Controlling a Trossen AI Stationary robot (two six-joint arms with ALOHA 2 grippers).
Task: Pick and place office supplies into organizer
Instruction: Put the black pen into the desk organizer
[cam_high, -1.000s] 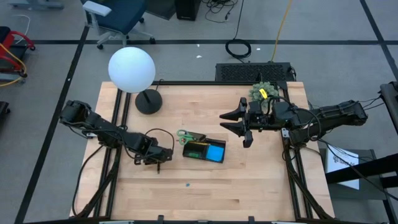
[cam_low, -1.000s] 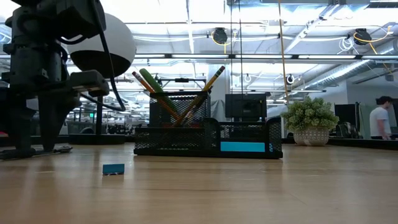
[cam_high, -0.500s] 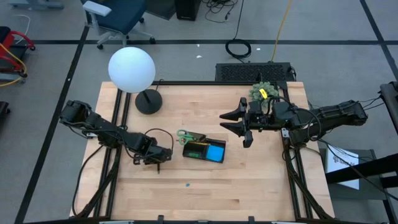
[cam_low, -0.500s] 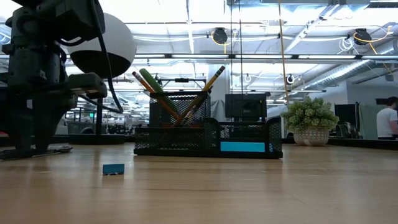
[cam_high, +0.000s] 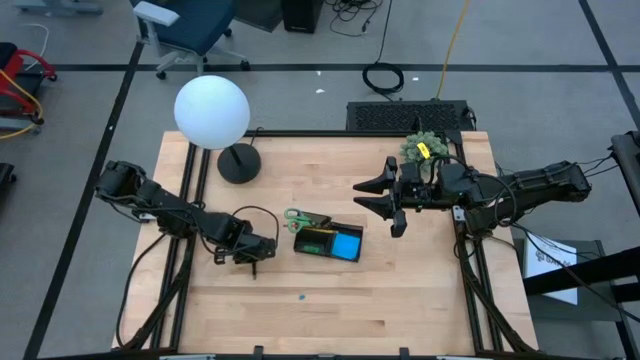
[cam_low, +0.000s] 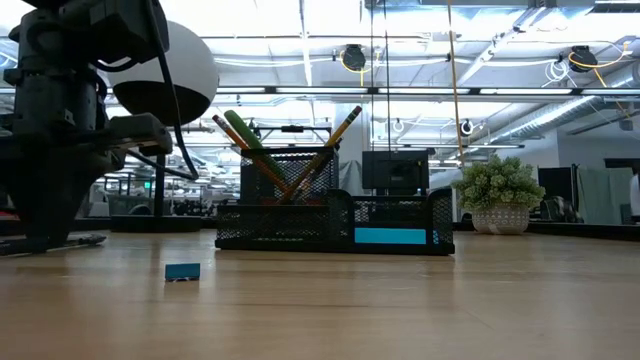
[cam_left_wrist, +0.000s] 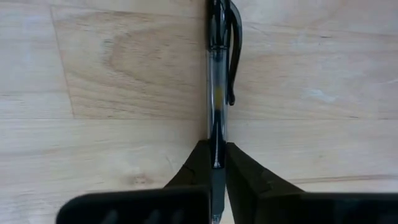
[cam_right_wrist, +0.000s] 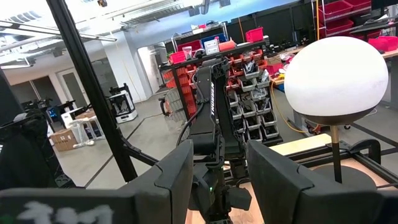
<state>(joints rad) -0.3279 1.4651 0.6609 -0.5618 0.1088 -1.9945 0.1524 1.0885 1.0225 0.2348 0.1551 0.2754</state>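
A dark pen with a clear barrel (cam_left_wrist: 216, 74) lies flat on the wooden table, and my left gripper (cam_high: 255, 266) (cam_left_wrist: 216, 155) points down at it, shut on it. Right of it stands the black mesh organizer (cam_high: 328, 240) (cam_low: 330, 225), holding a blue pad (cam_high: 348, 245), green-handled scissors (cam_high: 297, 218) and pencils (cam_low: 335, 135) leaning in its tall back section. A tiny eraser (cam_high: 302, 296) (cam_low: 182, 271) lies on the table nearer the front edge. My right gripper (cam_high: 375, 196) (cam_right_wrist: 217, 180) hangs open, raised above the table's right half. My left gripper pinches the pen's clear barrel (cam_left_wrist: 216, 142) between its two fingers, one on each long side. The fingers come from above, pointing down. The pen lies flat on the table, its clip end reaching out past the fingertips.
A lamp with a white globe (cam_high: 211, 111) and a round black base (cam_high: 238, 162) stands at the far left. A small green plant (cam_high: 422, 147) (cam_low: 498, 190) sits at the far right. Bare wood lies along the front edge.
My left gripper has shut on the pen while staying in place; in the low view its two fingers have drawn together. The pen still lies on the table.
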